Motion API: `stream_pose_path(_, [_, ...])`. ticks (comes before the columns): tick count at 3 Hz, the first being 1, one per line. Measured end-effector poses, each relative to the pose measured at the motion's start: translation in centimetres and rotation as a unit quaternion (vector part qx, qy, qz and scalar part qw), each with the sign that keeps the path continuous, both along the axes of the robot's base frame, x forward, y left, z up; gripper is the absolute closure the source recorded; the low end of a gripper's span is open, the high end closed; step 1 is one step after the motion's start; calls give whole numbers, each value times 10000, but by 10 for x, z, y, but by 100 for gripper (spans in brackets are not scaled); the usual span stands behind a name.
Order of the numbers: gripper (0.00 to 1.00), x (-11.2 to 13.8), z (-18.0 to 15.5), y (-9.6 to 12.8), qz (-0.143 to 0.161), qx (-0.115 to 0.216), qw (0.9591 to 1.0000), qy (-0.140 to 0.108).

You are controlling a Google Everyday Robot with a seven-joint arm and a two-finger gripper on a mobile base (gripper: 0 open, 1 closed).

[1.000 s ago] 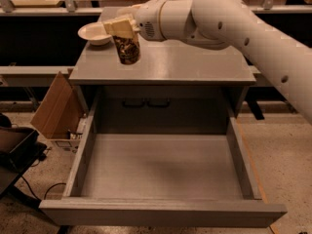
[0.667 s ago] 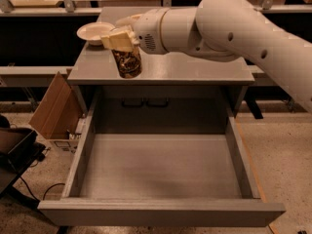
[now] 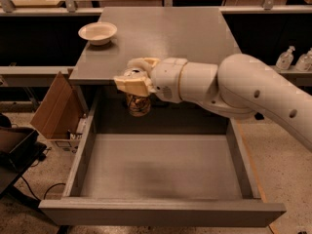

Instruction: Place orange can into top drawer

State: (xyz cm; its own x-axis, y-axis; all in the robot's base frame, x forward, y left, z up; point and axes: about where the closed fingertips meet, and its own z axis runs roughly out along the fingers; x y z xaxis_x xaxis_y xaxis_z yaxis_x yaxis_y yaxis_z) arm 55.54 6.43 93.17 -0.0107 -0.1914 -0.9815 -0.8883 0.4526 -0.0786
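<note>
My gripper (image 3: 134,76) is shut on the orange can (image 3: 138,105), an orange-brown can with dark mottled print, holding it by its silver top. The can hangs upright just past the front edge of the cabinet top, above the back left part of the top drawer (image 3: 161,167). The drawer is pulled fully out, wide and shallow, grey, with a bare flat bottom. The can is well above the drawer floor and touches nothing but my fingers (image 3: 130,85).
A cream bowl (image 3: 97,32) sits on the grey cabinet top (image 3: 185,33) at the back left. An open cardboard box (image 3: 56,106) stands on the floor left of the drawer. Clear bottles (image 3: 285,58) stand on a shelf at the right. My white arm (image 3: 253,94) crosses from the right.
My gripper has carried the can from over the cabinet top near the bowl forward and down, past the front edge to above the open drawer.
</note>
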Motion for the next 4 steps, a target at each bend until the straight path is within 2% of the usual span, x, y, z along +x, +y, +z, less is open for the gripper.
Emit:
stream_pose_path(1, [100,-4,-3,-25,-154,-16,9997,-165])
stream_pose_path(2, [100,-4,-3,-25,-155,-12,9998,-155])
stream_pose_path(3, [100,-6,-29,-22,-164,183,9997,-37])
stream_pose_path(4, [100,-20,-88,-4,-91,568,9983,-20])
